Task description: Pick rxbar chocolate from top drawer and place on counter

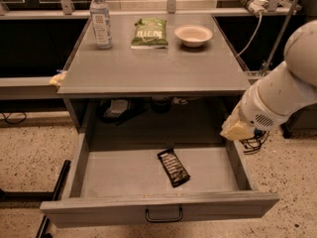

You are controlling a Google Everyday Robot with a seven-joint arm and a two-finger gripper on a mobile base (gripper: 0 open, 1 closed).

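The rxbar chocolate (174,167), a dark flat bar with pale lettering, lies on the bottom of the open top drawer (124,170), right of its middle and near the front wall. The drawer's dark handle (163,214) faces me. The grey counter (153,63) spans above the drawer. My white arm (282,90) reaches in from the right. My gripper (237,131) hangs at its lower end, above the drawer's right wall, right of the bar and apart from it.
On the counter stand a water bottle (101,19) at the back left, a green snack bag (149,32) in the middle and a pale bowl (193,34) to its right. Cables hang at the right. A dark base bar (54,192) lies on the speckled floor at left.
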